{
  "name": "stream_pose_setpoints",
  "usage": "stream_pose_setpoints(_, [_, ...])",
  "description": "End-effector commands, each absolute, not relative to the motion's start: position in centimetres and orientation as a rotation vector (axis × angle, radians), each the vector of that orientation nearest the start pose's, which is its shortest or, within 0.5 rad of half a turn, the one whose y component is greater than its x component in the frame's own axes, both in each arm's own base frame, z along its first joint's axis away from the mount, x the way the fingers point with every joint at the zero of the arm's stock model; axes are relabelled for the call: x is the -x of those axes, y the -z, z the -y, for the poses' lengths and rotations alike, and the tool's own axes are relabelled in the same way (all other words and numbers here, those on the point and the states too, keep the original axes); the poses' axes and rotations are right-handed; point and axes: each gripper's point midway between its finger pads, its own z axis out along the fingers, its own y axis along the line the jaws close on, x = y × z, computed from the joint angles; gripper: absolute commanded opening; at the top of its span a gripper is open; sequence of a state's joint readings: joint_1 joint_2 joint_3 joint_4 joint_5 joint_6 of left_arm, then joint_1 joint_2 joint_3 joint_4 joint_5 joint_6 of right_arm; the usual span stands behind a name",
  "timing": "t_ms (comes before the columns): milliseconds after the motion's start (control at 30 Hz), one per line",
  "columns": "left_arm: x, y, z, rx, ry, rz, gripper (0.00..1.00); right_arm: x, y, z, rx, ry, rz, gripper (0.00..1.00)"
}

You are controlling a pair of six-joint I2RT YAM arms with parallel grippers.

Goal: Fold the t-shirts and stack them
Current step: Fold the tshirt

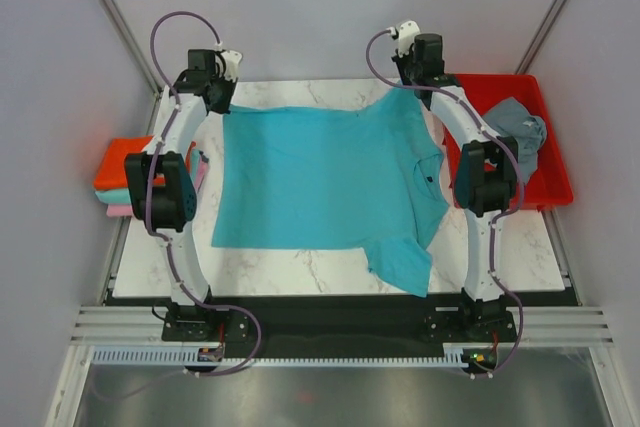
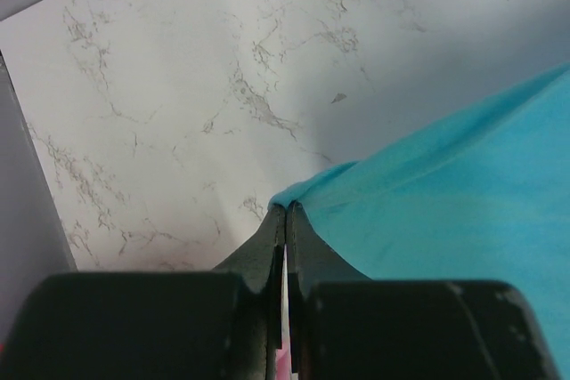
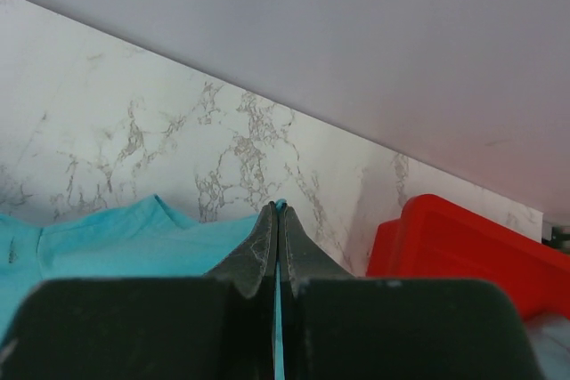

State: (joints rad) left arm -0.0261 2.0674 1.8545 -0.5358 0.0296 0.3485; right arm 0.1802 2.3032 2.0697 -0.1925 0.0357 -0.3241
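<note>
A turquoise t-shirt [image 1: 325,182] lies spread across the marble table, collar toward the right. My left gripper [image 1: 222,97] is shut on its far left corner, the cloth [image 2: 445,211] pinched at the fingertips [image 2: 287,209]. My right gripper [image 1: 412,82] is shut on the far right edge, by the sleeve; turquoise cloth [image 3: 116,238] shows between its fingers [image 3: 279,211]. A slate grey t-shirt [image 1: 520,132] lies crumpled in the red tray [image 1: 555,187]. Folded orange-red [image 1: 122,169], teal and pink shirts are stacked at the table's left edge.
The red tray [image 3: 454,246] stands close to the right of my right gripper. Grey walls enclose the table at the back and on both sides. Bare marble [image 2: 205,86] lies beyond the shirt's far edge.
</note>
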Motion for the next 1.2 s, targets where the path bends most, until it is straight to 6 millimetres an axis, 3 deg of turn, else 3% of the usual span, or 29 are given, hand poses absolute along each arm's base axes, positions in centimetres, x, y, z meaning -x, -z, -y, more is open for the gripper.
stream_pose_setpoints(0, [-55.0,-18.8,0.2,-0.409,-0.120,-2.205,0.02,-63.9,-20.2,-10.3,0.467,0.093,-1.908,0.00])
stream_pose_setpoints(133, [-54.2,-18.5,-0.3,-0.406,-0.116,-2.219,0.02,-62.5,-21.5,-10.2,0.455,0.071,-1.912,0.00])
stream_pose_setpoints(200, [-53.6,-17.7,-0.3,-0.394,-0.108,-2.240,0.02,-61.7,-21.2,-10.1,0.455,0.067,-1.933,0.00])
stream_pose_setpoints(233, [-53.3,-18.0,-1.9,-0.356,-0.116,-2.243,0.02,-61.3,-22.1,-10.0,0.449,0.067,-1.925,0.00])
stream_pose_setpoints(433, [-51.1,-16.4,-2.9,-0.330,-0.107,-2.280,0.02,-58.9,-22.4,-10.1,0.459,0.033,-1.942,0.00])
stream_pose_setpoints(500, [-50.8,-16.8,-3.2,-0.324,-0.110,-2.272,0.02,-58.1,-22.8,-9.9,0.454,0.032,-1.945,0.00])
stream_pose_setpoints(700, [-50.5,-17.3,-2.4,-0.348,-0.062,-2.257,0.02,-56.4,-23.7,-9.7,0.447,0.023,-1.945,0.00])
stream_pose_setpoints(1000, [-53.3,-17.6,-0.2,-0.354,0.069,-2.271,0.02,-58.6,-22.4,-8.4,0.434,0.099,-1.949,0.00])
stream_pose_setpoints(1167, [-54.3,-17.5,0.3,-0.369,0.081,-2.281,0.02,-59.7,-23.4,-7.9,0.410,0.102,-1.925,0.00])
